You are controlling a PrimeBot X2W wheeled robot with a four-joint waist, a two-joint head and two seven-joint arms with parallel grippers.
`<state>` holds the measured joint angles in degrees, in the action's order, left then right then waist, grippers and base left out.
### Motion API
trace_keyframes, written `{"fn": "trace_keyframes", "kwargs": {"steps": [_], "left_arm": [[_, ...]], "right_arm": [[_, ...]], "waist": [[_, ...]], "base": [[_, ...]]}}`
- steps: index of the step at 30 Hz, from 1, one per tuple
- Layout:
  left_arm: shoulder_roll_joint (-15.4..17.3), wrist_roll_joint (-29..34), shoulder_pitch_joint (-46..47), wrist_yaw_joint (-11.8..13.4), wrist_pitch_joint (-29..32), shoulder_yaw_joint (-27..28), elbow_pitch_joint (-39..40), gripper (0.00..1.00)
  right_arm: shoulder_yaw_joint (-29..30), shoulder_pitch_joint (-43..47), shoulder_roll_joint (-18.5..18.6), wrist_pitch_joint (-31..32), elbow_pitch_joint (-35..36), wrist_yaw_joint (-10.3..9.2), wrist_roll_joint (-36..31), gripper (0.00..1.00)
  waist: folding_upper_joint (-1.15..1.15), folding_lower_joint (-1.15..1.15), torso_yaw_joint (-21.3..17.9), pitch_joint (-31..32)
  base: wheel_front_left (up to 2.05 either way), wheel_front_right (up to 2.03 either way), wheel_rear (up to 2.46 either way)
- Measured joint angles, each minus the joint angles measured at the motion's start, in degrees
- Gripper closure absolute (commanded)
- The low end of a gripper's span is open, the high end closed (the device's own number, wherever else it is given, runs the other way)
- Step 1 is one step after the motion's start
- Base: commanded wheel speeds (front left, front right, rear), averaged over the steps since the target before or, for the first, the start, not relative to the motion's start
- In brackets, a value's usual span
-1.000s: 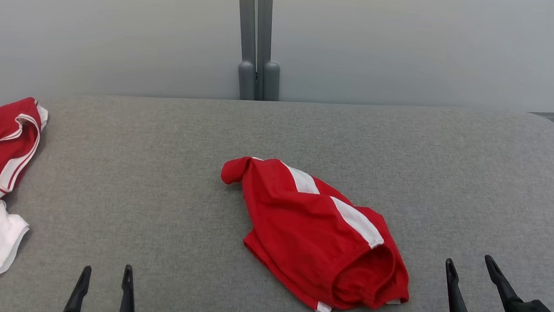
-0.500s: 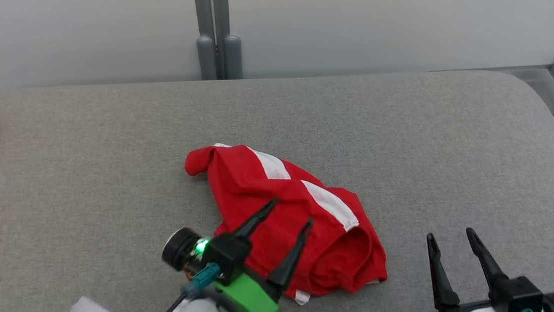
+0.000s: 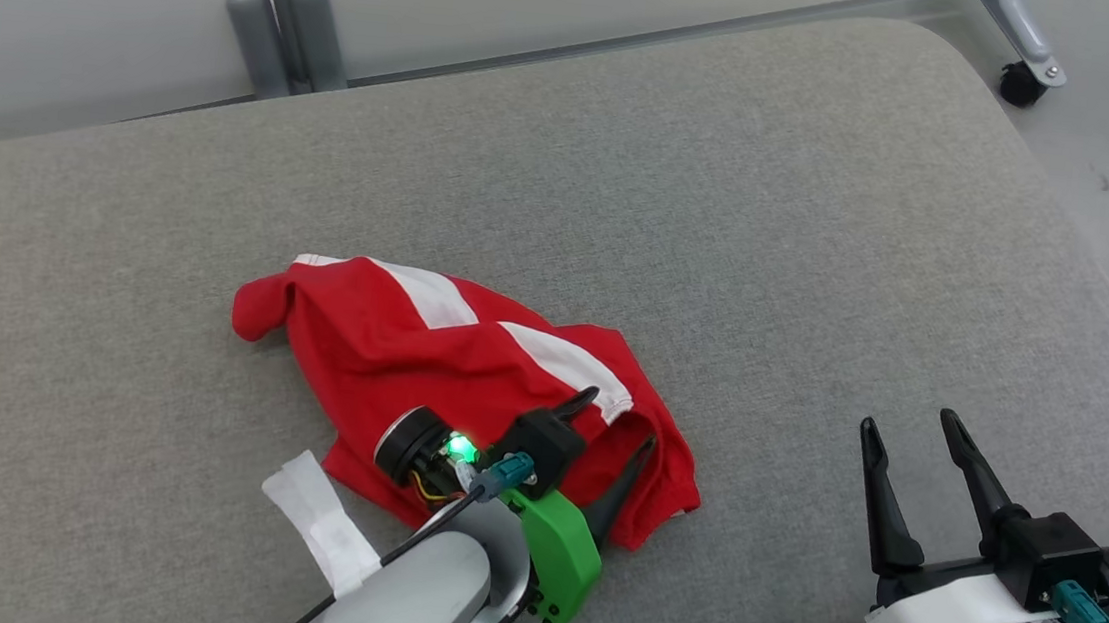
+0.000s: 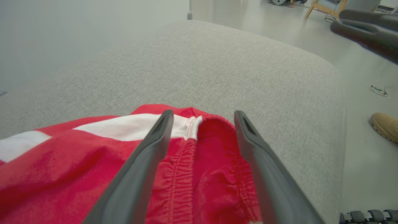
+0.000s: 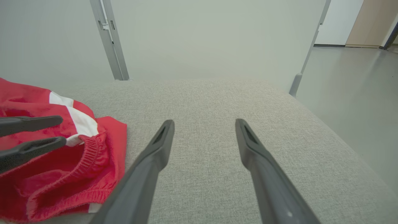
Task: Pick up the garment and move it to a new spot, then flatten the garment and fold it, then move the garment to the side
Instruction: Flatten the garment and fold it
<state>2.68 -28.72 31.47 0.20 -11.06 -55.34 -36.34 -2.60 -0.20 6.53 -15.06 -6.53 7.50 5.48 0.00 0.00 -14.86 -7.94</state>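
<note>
A crumpled red garment [image 3: 410, 359] with white stripes lies on the grey table [image 3: 823, 225], a little left of the middle. My left gripper [image 3: 619, 420] hovers open over the garment's right end. In the left wrist view its two fingers straddle the elastic waistband [image 4: 199, 123] without pinching it, with the garment [image 4: 186, 180] beneath my left gripper [image 4: 202, 112]. My right gripper [image 3: 908, 421] stands open over bare table to the right of the garment, with nothing between its fingers. In the right wrist view the garment [image 5: 68, 174] lies left of my right gripper [image 5: 204, 121].
Grey partition posts [image 3: 278, 26] stand behind the table. A caster wheel [image 3: 1016, 86] sits on the floor past the table's rounded right corner. A person's tan shoe [image 4: 384, 124] is on the floor beyond the table's right edge.
The head camera has swung right and down, so the second red-and-white garment at the left has left the picture. My left arm has come in over the garment's waistband end. Both grippers stay open.
</note>
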Motion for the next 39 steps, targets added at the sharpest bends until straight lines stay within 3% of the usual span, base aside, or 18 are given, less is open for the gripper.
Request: {"fn": "trace_keyframes", "kwargs": {"steps": [4, 5, 6, 7, 12, 16, 22, 29, 33, 35, 39], "left_arm": [[0.0, -1.8, 0.9, 1.7, 0.9, -2.3, -5.3, 0.00], [0.0, -2.5, 1.3, 2.4, 0.8, -2.5, -6.3, 0.23], [0.0, -2.7, 1.7, 2.7, 0.8, -2.9, -7.1, 0.57], [0.0, -3.1, 2.2, 2.8, 0.8, -3.4, -8.0, 1.00], [0.0, -4.9, 3.6, 3.2, -1.3, -4.4, -9.0, 1.00], [0.0, -6.2, 7.4, 5.2, -3.4, -2.2, -6.5, 1.00], [0.3, -4.4, 11.0, 5.8, -4.0, 11.4, 5.9, 1.00], [0.5, -1.4, 11.0, 0.8, -4.0, 23.9, 16.5, 1.00], [0.3, -3.1, 11.7, -0.8, -4.0, 25.3, 19.9, 1.00], [0.3, -6.9, 12.5, -0.5, -4.1, 23.9, 22.8, 1.00], [0.1, -13.3, 13.4, 4.2, -4.1, 19.5, 28.1, 1.00]], "right_arm": [[0.1, 0.1, -0.5, 0.0, -0.2, 0.00, 0.1, 0.00], [0.2, 0.2, -0.5, 0.0, -0.2, 0.00, 0.3, 0.00], [0.4, 0.3, -0.6, 0.0, -0.1, 0.00, 0.4, 0.00], [0.5, 0.4, -0.6, 0.0, -0.2, 0.00, 0.4, 0.00], [0.7, 0.5, -0.9, 0.0, -0.2, 0.00, 0.4, 0.00], [0.9, 0.2, -1.3, 0.0, -0.2, 0.00, 0.5, 0.00], [0.3, -0.1, -1.7, 0.0, -0.7, 0.00, 0.8, 0.00], [0.4, 0.0, -1.9, 0.0, -1.3, 0.00, 1.0, 0.00], [0.4, 0.7, -2.0, 0.0, -1.6, 0.00, 1.1, 0.00], [0.5, 0.9, -2.1, 0.0, -1.7, 0.00, 1.1, 0.00], [0.7, 1.2, -2.3, 0.0, -1.8, 0.00, 1.3, 0.00]], "waist": [[0.00, 0.00, -2.1, -1.0], [0.00, 0.00, -2.5, -1.2], [0.00, 0.00, -2.7, -1.3], [0.00, 0.00, -2.9, -1.4], [0.00, 0.00, -2.6, -1.4], [0.00, 0.00, -2.0, -1.0], [0.00, 0.00, -1.9, 0.1], [0.00, 0.00, -3.0, 1.7], [0.00, 0.00, -3.6, 2.7], [0.00, 0.00, -3.9, 3.0], [0.00, 0.00, -3.9, 3.4]], "base": [[0.00, 0.00, 0.00], [0.00, 0.00, 0.00], [0.00, 0.00, 0.00], [0.00, 0.00, 0.00], [0.00, 0.00, 0.00], [0.00, 0.00, 0.00], [0.00, 0.00, 0.00], [0.00, 0.00, 0.00], [0.00, 0.00, 0.00], [0.00, 0.00, 0.00], [0.00, 0.00, 0.00]]}}
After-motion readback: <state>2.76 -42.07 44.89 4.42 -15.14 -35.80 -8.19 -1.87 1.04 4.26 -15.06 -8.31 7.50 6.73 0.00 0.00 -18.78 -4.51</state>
